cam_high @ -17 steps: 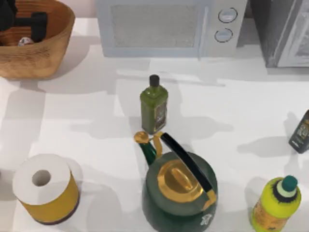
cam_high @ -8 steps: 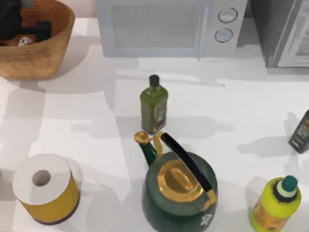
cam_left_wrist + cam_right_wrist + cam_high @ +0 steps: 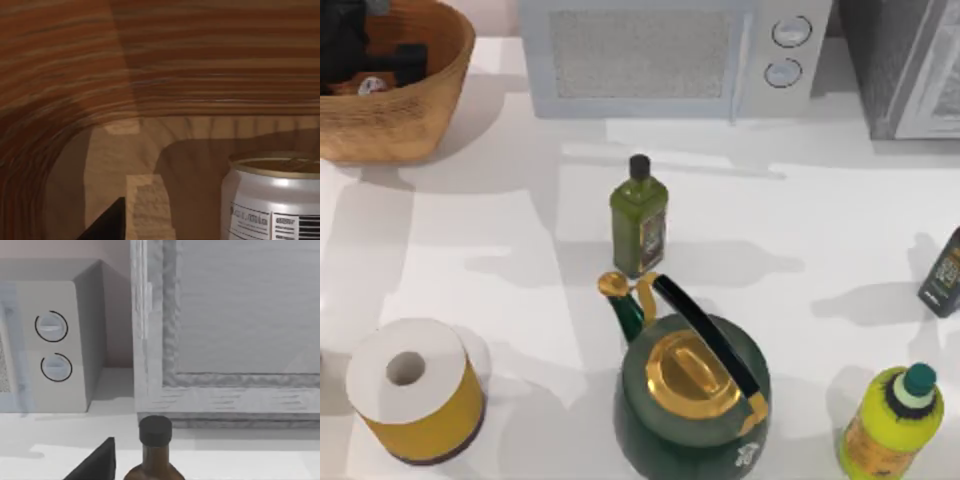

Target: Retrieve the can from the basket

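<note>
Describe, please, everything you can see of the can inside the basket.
The can is a short, silvery metal cylinder with a gold-toned rim around its light top and a white printed label with a barcode on its side. It stands upright on the ribbed, orange-brown floor of the wicker basket, close to the curved wall. In the top view its light top peeks out beside the left end effector, which reaches into the basket.

can (image 3: pixel 272 200): white label panel with tiny print and a barcode, none of it readable
green bottle (image 3: pixel 639 216): dark label, print unreadable
yellow-green bottle (image 3: pixel 890 422): orange label, unreadable
dark bottle (image 3: pixel 942 273): yellow lettering, unreadable
</note>
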Controlling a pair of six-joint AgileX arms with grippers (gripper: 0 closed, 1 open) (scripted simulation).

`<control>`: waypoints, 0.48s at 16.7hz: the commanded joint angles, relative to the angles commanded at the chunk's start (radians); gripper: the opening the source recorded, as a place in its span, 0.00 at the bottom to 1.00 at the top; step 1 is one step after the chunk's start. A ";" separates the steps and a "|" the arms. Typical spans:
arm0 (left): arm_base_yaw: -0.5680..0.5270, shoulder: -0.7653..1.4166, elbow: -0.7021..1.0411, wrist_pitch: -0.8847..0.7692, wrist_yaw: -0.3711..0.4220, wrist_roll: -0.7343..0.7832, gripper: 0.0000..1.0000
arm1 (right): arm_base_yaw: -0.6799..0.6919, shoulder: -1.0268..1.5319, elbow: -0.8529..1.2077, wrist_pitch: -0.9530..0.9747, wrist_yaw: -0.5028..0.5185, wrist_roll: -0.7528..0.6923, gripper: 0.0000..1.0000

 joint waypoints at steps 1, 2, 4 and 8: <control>0.000 0.000 0.000 0.000 0.000 0.000 0.77 | 0.000 0.000 0.000 0.000 0.000 0.000 1.00; 0.000 0.000 0.000 0.000 0.000 0.000 0.70 | 0.000 0.000 0.000 0.000 0.000 0.000 1.00; 0.000 0.000 0.000 0.000 0.000 0.000 0.55 | 0.000 0.000 0.000 0.000 0.000 0.000 1.00; 0.000 0.000 0.000 0.000 0.000 0.000 0.25 | 0.000 0.000 0.000 0.000 0.000 0.000 1.00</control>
